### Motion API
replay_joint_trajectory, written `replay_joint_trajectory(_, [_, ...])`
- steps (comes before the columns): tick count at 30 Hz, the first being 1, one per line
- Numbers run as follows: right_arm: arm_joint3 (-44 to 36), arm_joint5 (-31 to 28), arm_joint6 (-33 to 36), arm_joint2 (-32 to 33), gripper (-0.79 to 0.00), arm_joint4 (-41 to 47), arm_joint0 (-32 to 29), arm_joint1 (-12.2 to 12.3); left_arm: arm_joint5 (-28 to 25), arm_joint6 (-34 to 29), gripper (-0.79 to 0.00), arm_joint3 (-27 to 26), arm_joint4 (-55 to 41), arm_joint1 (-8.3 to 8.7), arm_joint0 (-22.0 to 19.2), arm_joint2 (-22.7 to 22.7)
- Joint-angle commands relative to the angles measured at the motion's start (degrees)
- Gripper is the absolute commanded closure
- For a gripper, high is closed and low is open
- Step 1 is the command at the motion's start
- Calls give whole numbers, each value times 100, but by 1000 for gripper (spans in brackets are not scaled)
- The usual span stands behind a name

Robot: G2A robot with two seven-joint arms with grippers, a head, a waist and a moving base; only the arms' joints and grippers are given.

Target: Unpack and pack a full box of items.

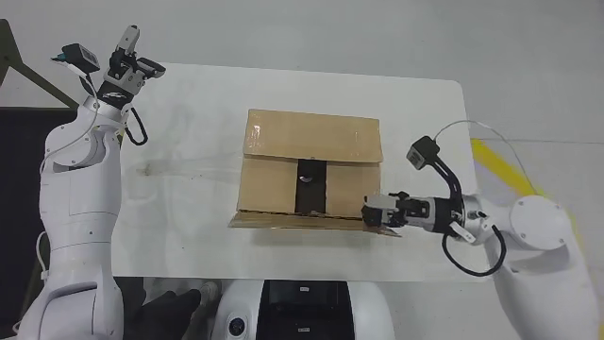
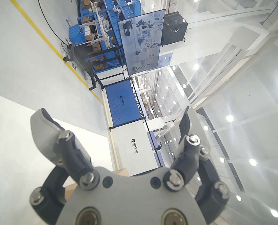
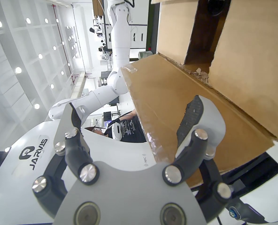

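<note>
Nearest the robot, the right gripper sits at the right-hand end of the box's near flap, low over the counter. It's spread wide and holds nothing. In the right wrist view the flap's edge runs between the two fingers: one ribbed finger lies over the brown face of the flap, the other hangs out past the edge. Whether that pad touches the cardboard, I can't tell.

The flap is folded outward toward the robot, its corner rough and frayed.

Just beyond it, the box stands in the middle of the counter, square to the near edge. Its inner flaps lie nearly closed, leaving a dark gap down the centre. Something dark and rounded shows inside that gap, too shadowed to name. The far flap lies across the back of the box.

Over at the far left corner of the counter, well apart from the box, the left arm stands raised with the left gripper pointing up and away. Fingers wide apart there too, with the hall's panels, big screen, blue shelving and ceiling lights seen between them.
</note>
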Motion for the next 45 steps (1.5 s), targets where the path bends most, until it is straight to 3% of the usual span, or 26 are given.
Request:
replay_joint_trajectory(1, [-47, 87, 71, -121, -785, -99, 35, 15, 0, 0, -785, -1, 0, 0, 0, 0])
replay_joint_trajectory(15, [-299, 685, 427, -817, -785, -744, 162, 147, 0, 0, -785, -1, 0, 0, 0, 0])
replay_joint_trajectory(31, [-351, 1249, 664, -1095, -785, -1131, 91, 324, 0, 0, -785, -1, 0, 0, 0, 0])
replay_joint_trajectory(45, [-90, 1587, 325, -1548, -785, -1687, 107, 579, 0, 0, -785, -1, 0, 0, 0, 0])
